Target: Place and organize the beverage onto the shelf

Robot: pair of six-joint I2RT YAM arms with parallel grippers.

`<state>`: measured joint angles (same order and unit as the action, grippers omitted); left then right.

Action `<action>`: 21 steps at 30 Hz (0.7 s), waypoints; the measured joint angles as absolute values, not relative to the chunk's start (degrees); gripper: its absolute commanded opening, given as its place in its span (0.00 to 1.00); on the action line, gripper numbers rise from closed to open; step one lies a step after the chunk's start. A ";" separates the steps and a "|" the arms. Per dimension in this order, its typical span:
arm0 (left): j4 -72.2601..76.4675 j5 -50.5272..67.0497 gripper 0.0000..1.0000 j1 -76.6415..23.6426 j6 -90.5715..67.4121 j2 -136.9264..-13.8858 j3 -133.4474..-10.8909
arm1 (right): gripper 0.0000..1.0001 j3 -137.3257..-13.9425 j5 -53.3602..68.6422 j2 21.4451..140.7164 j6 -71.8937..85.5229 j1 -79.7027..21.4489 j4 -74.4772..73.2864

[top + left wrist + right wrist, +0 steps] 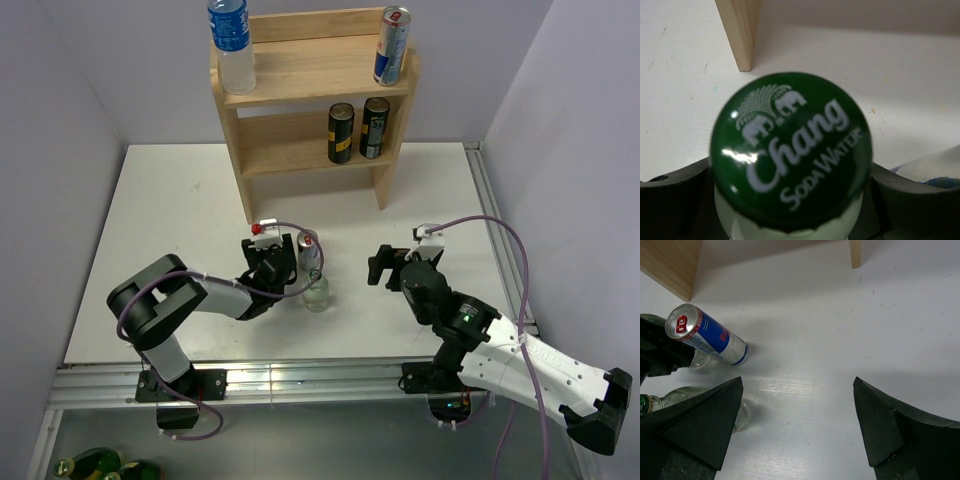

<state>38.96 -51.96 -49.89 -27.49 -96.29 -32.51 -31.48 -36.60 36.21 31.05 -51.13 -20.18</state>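
Note:
A glass soda water bottle with a green Chang cap (pixel 790 150) stands between my left gripper's fingers (pixel 912 192), which sit against both sides of its pale shoulder. In the top view my left gripper (pixel 283 267) hides it. A Red Bull can (pixel 308 250) stands just to its right. A second clear bottle (pixel 317 292) is by the can and stands upright. My right gripper (pixel 380 266) hovers open over bare table (pixel 797 405). The shelf (pixel 310 70) stands at the back.
On the shelf's top tier stand a water bottle (pixel 232 45) and a Red Bull can (pixel 391 45). Two dark cans (pixel 357 130) stand on the lower tier. A shelf leg (pixel 740 35) is just beyond the held bottle. Green bottles (pixel 95 463) lie below the table's near edge.

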 measured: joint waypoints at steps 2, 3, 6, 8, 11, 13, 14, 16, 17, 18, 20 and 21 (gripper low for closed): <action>40.21 -52.47 0.64 -49.82 -27.14 -97.12 -32.75 | 0.98 -31.48 -36.60 36.21 31.05 -51.13 -20.18; 40.84 -52.64 0.59 -49.78 -27.03 -97.47 -32.88 | 0.98 -31.46 -36.60 36.21 31.05 -51.13 -20.18; 42.04 -53.08 0.46 -49.67 -26.79 -98.15 -33.06 | 0.98 -31.46 -36.60 36.38 31.05 -51.13 -20.18; 42.19 -53.25 0.40 -49.67 -26.74 -98.24 -33.10 | 0.98 -31.46 -36.62 36.62 31.05 -51.13 -20.16; 41.95 -53.30 0.26 -49.67 -26.76 -98.19 -33.17 | 0.98 -31.46 -36.62 36.91 31.05 -51.13 -20.16; 40.93 -53.28 0.13 -49.67 -26.81 -98.04 -33.52 | 0.98 -31.46 -36.62 36.91 31.05 -51.13 -20.16; 40.34 -53.28 0.02 -49.67 -26.85 -97.97 -33.74 | 0.98 -31.46 -36.62 36.91 31.05 -51.13 -20.16; 38.26 -53.30 0.00 -49.67 -27.31 -97.65 -34.37 | 0.98 -31.46 -36.62 36.91 31.05 -51.13 -20.16; 37.19 -53.30 0.00 -49.67 -27.68 -97.34 -34.59 | 0.98 -31.46 -36.62 36.88 31.05 -51.13 -20.16; 35.97 -53.32 0.00 -49.67 -28.10 -96.97 -34.74 | 0.98 -31.46 -36.62 36.88 31.05 -51.13 -20.16; 33.61 -53.32 0.00 -49.69 -28.71 -95.90 -34.76 | 0.98 -31.44 -36.62 36.88 31.05 -51.13 -20.16; 32.21 -53.25 0.00 -49.69 -29.06 -95.31 -34.76 | 0.98 -31.44 -36.62 36.86 31.07 -51.13 -20.16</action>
<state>32.21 -53.25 -49.69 -29.06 -95.31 -34.76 -31.44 -36.62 36.86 31.07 -51.13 -20.16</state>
